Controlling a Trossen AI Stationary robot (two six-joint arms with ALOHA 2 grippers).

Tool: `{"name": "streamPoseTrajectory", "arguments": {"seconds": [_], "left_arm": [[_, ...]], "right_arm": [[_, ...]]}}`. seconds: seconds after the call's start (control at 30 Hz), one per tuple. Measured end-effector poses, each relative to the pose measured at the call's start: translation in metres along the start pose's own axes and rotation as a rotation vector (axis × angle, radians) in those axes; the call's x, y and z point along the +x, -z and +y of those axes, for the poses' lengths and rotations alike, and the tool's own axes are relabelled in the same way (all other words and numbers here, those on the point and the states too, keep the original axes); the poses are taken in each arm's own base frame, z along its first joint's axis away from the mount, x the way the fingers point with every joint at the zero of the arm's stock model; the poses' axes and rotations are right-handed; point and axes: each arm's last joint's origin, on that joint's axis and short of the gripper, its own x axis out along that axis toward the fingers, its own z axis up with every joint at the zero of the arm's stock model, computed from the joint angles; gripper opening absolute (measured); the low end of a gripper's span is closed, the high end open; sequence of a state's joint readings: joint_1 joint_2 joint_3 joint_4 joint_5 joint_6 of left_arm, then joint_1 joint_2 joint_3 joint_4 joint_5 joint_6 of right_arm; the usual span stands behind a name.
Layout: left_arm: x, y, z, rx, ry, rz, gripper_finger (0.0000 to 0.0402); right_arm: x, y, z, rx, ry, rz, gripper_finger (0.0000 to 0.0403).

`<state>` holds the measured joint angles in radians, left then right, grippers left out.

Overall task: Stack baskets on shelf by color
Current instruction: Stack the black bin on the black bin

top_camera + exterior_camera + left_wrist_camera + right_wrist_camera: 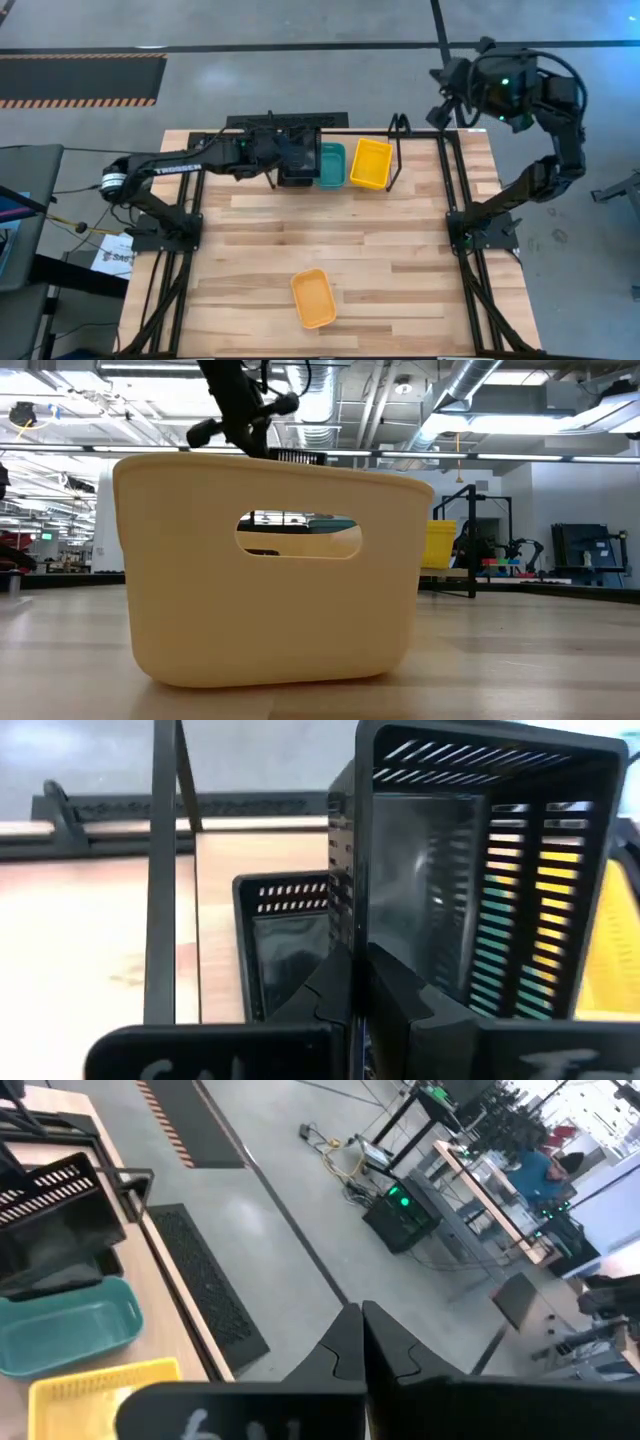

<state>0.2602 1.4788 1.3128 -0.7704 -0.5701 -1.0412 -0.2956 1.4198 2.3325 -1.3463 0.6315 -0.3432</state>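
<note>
My left gripper (283, 158) reaches over the shelf (397, 140) at the table's far middle and is shut on a black basket (480, 870). Another black basket (285, 930) lies under it. A teal basket (331, 165) and a yellow basket (370, 163) stand side by side to the right on the shelf. An orange-yellow basket (313, 297) rests on its bottom on the table near the front edge; it fills the low view (270, 580). My right gripper (360, 1335) is shut and empty, raised beyond the table's far right corner (445, 100). My left gripper pinches one side wall of the black basket (348, 935) between its two fingers, one finger inside the basket and one outside. The fingers slant down from the table's left. The basket is tipped and held above the other black basket; whether the two touch, I cannot tell.
Thin black shelf rods (165, 870) stand upright close to my left gripper. The larger black frame (455, 190) runs along the table's left and right sides. Bare wood lies between the shelf and the orange-yellow basket. A person sits far off in the room (545, 1170).
</note>
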Motion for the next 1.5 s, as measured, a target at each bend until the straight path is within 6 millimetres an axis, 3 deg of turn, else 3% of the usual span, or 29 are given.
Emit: {"name": "streamPoseTrajectory", "arguments": {"seconds": [0.2, 0.4, 0.87, 1.3, 1.5], "left_arm": [[0.010, -0.008, 0.009, -0.028, -0.038, 0.041, 0.0000], [0.020, -0.004, 0.013, -0.029, -0.076, 0.131, 0.0000], [0.053, 0.014, 0.011, 0.005, -0.134, 0.302, 0.0000], [0.056, 0.013, 0.014, 0.023, -0.156, 0.301, 0.0000], [0.056, 0.013, 0.013, 0.072, -0.145, 0.303, 0.0037]], "right_arm": [[-0.009, 0.011, -0.015, 0.017, 0.047, 0.030, 0.0006], [-0.020, 0.020, -0.026, 0.041, 0.082, 0.036, 0.0006], [-0.021, 0.021, -0.027, 0.028, 0.058, 0.027, 0.0006], [-0.021, 0.021, -0.027, 0.000, 0.055, 0.027, 0.0006], [-0.021, 0.021, -0.026, -0.022, 0.036, 0.019, 0.0006]]}}
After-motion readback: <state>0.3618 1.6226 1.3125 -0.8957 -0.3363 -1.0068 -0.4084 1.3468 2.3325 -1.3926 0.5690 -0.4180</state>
